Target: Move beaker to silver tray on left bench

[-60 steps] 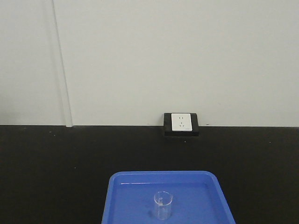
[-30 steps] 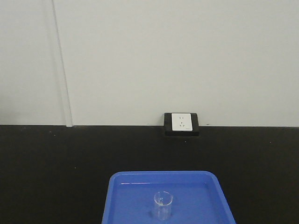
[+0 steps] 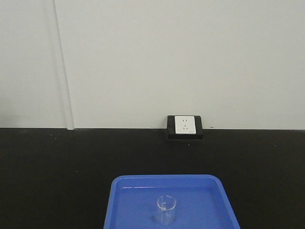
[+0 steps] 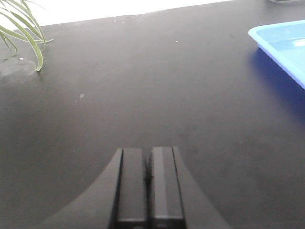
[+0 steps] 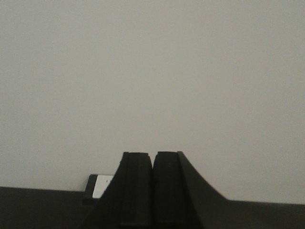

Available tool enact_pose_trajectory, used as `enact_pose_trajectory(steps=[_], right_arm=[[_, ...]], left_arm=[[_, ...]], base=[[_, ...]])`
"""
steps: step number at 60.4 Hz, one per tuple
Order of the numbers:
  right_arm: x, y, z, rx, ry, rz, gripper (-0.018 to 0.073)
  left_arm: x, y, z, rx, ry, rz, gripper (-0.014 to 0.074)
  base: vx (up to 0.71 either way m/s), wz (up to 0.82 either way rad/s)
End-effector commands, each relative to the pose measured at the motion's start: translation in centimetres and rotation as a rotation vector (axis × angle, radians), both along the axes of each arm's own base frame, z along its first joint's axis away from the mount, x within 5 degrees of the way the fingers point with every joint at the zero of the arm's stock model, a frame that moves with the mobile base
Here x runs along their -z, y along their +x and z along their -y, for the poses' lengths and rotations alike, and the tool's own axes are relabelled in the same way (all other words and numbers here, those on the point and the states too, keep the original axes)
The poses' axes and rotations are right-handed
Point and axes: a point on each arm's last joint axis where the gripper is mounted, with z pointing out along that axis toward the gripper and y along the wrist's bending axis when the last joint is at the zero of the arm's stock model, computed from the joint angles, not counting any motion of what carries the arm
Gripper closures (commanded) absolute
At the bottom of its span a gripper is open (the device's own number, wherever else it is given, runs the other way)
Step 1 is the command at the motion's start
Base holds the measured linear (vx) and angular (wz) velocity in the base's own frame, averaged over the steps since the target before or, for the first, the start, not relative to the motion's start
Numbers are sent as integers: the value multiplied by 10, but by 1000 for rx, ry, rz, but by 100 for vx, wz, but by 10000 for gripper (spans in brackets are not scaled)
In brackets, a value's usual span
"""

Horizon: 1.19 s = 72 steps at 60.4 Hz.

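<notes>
The beaker (image 3: pixel 166 209) is standing upright inside the blue tray (image 3: pixel 128 191), low in the centre of the front view, and nothing is touching it. The tray is sitting on the black bench (image 3: pixel 57 162), below the white socket (image 3: pixel 185 125) at mid-frame.

The left fingers (image 4: pixel 133 181) are pressing together at the bottom of the left wrist view, hanging over bare bench with a corner of the tray at upper right and plant leaves (image 4: pixel 24 28) at upper left. The right fingers (image 5: pixel 137 186) are also pressing together, pointing at the wall. The silver tray is not showing in any view.

The beaker is likely light, stiff, smooth-walled and breakable, so it is calling for a gentle pinch. The best hold is probably across the straight wall at mid-height, below the lip and clear of the spout, keeping it upright.
</notes>
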Motion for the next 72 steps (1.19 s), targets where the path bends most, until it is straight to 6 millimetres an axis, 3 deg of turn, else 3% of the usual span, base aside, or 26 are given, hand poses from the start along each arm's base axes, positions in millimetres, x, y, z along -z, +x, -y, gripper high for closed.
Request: enact_pose_trajectory(steps=[1, 11, 25, 32, 50, 56, 63, 72], right_arm=[[-12, 24, 0, 1, -15, 25, 571], [-1, 46, 1, -7, 30, -32, 563], [0, 47, 1, -11, 61, -40, 484], [1, 47, 1, -12, 69, -47, 384], [0, 47, 1, -15, 94, -45, -76], [-1, 46, 1, -19, 107, -27, -160], [0, 48, -5, -57, 157, -29, -164], [16, 65, -24, -145, 69, -115, -136]], left_arm=[[0, 2, 1, 10, -5, 62, 595], [0, 2, 1, 10, -5, 62, 595], [0, 2, 1, 10, -5, 62, 595], [0, 2, 1, 10, -5, 62, 595], [0, 2, 1, 10, -5, 62, 595], [0, 2, 1, 10, -5, 62, 595], [0, 2, 1, 10, -5, 62, 595], [0, 2, 1, 10, -5, 62, 595]], base=[[0, 0], [0, 0], [0, 0], [0, 0], [0, 0], [0, 0], [0, 0], [0, 0]])
